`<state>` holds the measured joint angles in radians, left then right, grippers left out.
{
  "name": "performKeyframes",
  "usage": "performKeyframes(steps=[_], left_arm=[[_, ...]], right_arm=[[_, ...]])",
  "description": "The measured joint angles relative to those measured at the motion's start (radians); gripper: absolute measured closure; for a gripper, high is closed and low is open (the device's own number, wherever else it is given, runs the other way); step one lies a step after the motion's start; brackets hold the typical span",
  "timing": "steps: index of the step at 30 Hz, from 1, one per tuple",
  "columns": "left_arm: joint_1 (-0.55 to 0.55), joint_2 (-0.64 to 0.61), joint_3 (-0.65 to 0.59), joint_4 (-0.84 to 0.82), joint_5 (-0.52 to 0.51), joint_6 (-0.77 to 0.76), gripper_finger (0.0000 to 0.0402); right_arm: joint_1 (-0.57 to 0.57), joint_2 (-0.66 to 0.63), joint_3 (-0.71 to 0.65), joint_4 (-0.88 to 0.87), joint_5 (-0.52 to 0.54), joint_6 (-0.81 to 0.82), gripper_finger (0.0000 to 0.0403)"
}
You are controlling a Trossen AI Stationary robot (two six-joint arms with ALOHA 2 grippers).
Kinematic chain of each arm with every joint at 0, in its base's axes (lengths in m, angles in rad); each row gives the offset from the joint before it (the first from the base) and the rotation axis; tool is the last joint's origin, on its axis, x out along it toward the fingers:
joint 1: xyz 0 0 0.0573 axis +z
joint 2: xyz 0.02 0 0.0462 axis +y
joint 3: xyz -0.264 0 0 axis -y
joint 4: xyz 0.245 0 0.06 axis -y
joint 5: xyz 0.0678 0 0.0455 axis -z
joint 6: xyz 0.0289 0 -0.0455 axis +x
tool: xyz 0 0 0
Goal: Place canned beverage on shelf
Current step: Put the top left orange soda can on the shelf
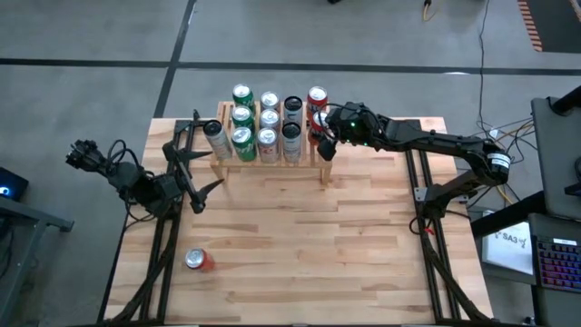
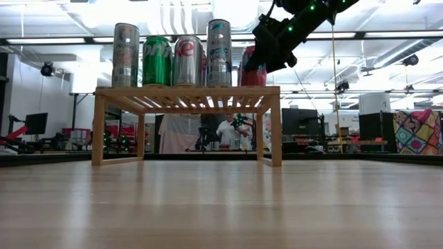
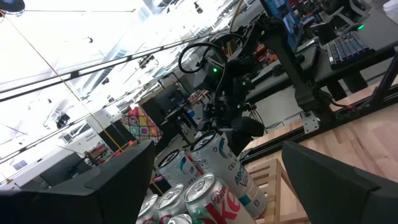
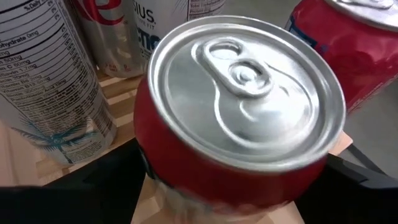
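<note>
Red can (image 4: pixel 239 118) standing at shelf (image 2: pixel 187 97) end, grasp under way.

Standing upright between right gripper (image 1: pixel 320 128) fingers, jaws spread wide and about to close; next calls for straight lift clear without tipping neighbouring cans (image 1: pixel 268 127). Left gripper (image 1: pixel 192 162) open, idle beside shelf's far end; 1 can (image 1: pixel 197 261) left on tabletop (image 1: pixel 309 245).

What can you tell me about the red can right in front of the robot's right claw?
The red can stands upright at the right end of the wooden shelf, beside another red can. It looks like metal, with a shiny silver lid whose pull tab lies flat, so it seems unopened. The right gripper sits around it with fingers spread; whether they touch it, I cannot tell.
</note>
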<state>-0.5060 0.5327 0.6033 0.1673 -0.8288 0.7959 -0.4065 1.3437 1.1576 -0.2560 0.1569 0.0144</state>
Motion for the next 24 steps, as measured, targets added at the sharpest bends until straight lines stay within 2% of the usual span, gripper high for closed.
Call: performKeyframes(steps=[8, 24], left_arm=[[0.000, 0.000, 0.000, -0.003, 0.000, 0.000, 0.0066], [0.000, 0.000, 0.000, -0.005, 0.000, 0.000, 0.0066]], right_arm=[[0.000, 0.001, 0.000, 0.000, -0.001, 0.009, 0.0051], [0.000, -0.003, 0.064, 0.000, 0.001, -0.033, 0.0049]])
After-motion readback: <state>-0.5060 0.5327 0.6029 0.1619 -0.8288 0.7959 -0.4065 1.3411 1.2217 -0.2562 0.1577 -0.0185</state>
